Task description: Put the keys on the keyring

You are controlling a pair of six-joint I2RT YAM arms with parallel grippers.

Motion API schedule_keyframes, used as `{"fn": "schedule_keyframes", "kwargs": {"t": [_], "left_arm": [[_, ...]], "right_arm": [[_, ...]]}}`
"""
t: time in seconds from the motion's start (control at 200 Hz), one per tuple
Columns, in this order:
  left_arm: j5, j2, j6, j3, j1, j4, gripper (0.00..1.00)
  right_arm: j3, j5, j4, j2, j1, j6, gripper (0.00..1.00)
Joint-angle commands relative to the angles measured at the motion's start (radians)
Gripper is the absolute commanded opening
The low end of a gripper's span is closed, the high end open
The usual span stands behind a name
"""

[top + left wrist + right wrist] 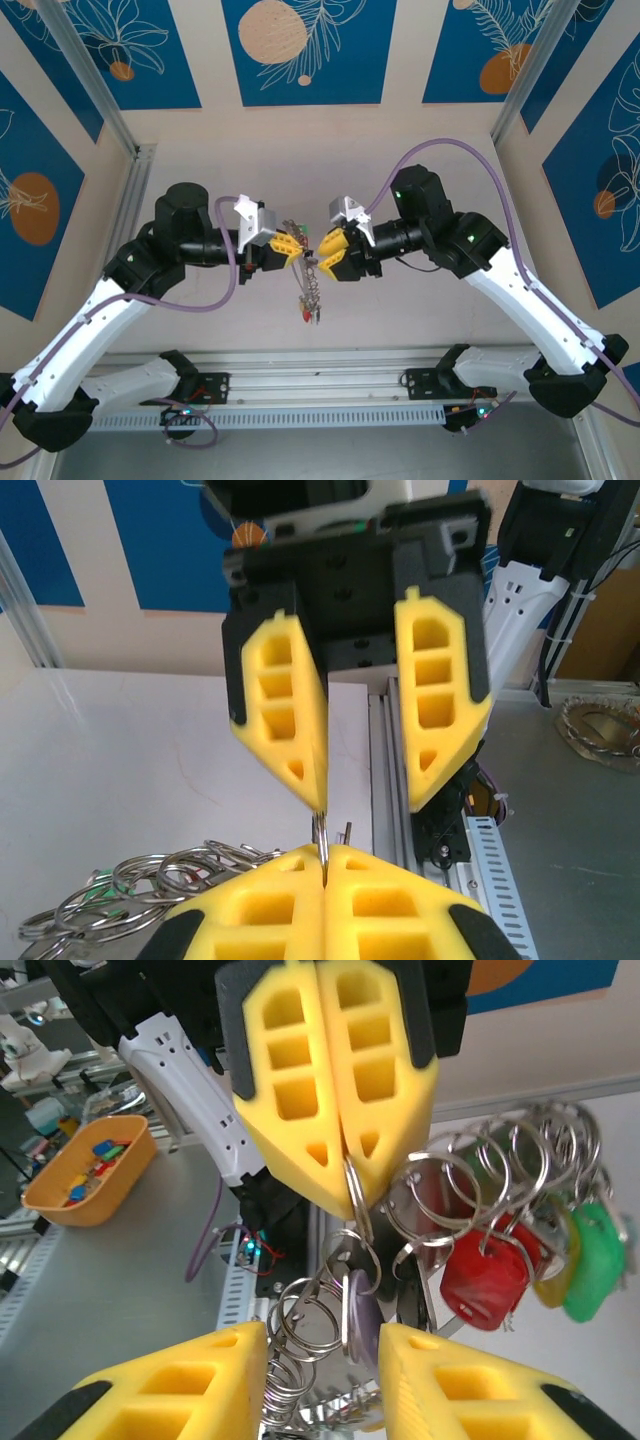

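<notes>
Overhead, the two arms meet above the middle of the worktop [420, 330], with the left gripper [287, 243] and right gripper [335, 252] tip to tip and the keyring [309, 278] between them. The bunch is held up off the surface. Its long axis runs from the jaws toward the arm bases in the top view, ending in a red key [316, 314] at the low end. From the left wrist, that gripper's jaws are pressed together, pinching the thin metal wire of the keyring [321, 840] edge-on, so the wire stands upright out of the seam. A tangle of small split rings [150, 880] lies just to the left of the jaws. Facing them, the right gripper [368, 800] has its jaws spread, one finger on each side of the wire, and neither clearly touches it. The right wrist view shows those spread jaws framing a lilac key [362, 1312] that hangs nearly edge-on to the camera among coiled rings. To its right, the red key [485, 1278], a yellow key [553, 1265] and a green key [597, 1250] dangle heads down. Any marks on the heads are too blurred to read. Off to the left, well apart, an orange tray [60, 1203] holds more coloured keys.
</notes>
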Motion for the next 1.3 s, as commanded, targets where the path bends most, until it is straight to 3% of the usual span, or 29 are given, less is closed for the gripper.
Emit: {"fn": "schedule_keyframes", "kwargs": {"t": [0.0,0.34,0.58,0.745,0.995,1.295], "left_arm": [[0.054,-0.022,-0.019,0.000,-0.007,0.080,0.00],[0.074,-0.034,-0.025,-0.014,-0.008,0.093,0.00],[0.080,-0.043,-0.054,-0.038,-0.007,0.152,0.00],[0.096,-0.064,-0.137,-0.096,-0.008,0.297,0.00],[0.135,-0.068,-0.241,-0.143,-0.008,0.461,0.00],[0.134,-0.066,-0.278,-0.164,-0.008,0.525,0.00]], "right_arm": [[-0.008,-0.070,0.045,0.015,-0.016,0.047,0.34],[0.013,-0.085,0.081,0.069,-0.021,0.055,0.32],[0.006,-0.097,0.094,0.082,-0.022,0.045,0.13],[0.007,-0.109,0.111,0.088,-0.022,0.039,0.02],[0.034,-0.140,0.116,0.119,-0.022,0.029,0.00],[0.044,-0.143,0.124,0.158,-0.014,0.042,0.00]]}}
